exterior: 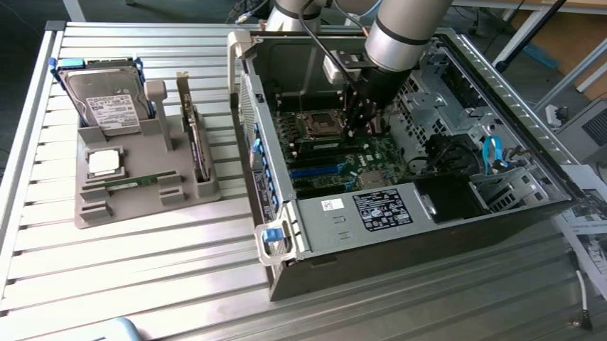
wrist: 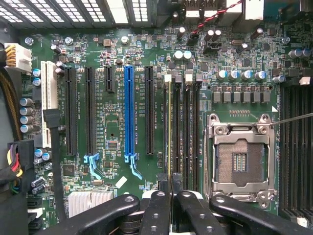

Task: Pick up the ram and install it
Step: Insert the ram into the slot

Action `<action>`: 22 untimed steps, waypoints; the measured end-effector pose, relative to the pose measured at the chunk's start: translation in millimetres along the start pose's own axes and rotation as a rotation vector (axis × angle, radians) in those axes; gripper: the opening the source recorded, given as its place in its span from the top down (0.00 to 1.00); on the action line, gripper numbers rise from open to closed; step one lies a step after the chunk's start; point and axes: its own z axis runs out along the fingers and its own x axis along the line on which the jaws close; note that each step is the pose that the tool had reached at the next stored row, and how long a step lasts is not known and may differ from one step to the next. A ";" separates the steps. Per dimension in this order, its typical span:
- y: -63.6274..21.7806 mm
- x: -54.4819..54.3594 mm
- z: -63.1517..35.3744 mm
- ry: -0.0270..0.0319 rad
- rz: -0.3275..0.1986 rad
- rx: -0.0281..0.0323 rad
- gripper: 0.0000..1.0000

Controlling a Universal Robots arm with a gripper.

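Install step: the gripper (wrist: 169, 185) pinches the ram (wrist: 169, 127) edge-on over a memory slot (wrist: 176, 122) (seating demands square alignment, I judge).

Matt black pincer (wrist: 169, 185), circuit-board ram (wrist: 169, 127) — ribbed metal table (exterior: 142, 273)

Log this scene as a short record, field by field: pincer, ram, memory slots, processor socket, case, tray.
pincer: shut on the ram, down inside the computer case
ram: seen edge-on, lined up along the memory slots; cannot tell whether it is seated
memory slots: dark, side by side, next to the processor socket
processor socket: empty
tray: grey, to the exterior view's left of the case, holding a hard drive and an upright expansion card
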 end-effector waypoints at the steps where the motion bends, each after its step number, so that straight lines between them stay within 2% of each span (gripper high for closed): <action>1: 0.0 0.0 0.0 0.0000 -0.002 0.0000 0.88; 10: 0.0 -0.1 0.1 0.0001 -0.009 0.0006 0.88; 22: 1.1 -0.2 0.1 0.0000 -0.012 0.0050 0.88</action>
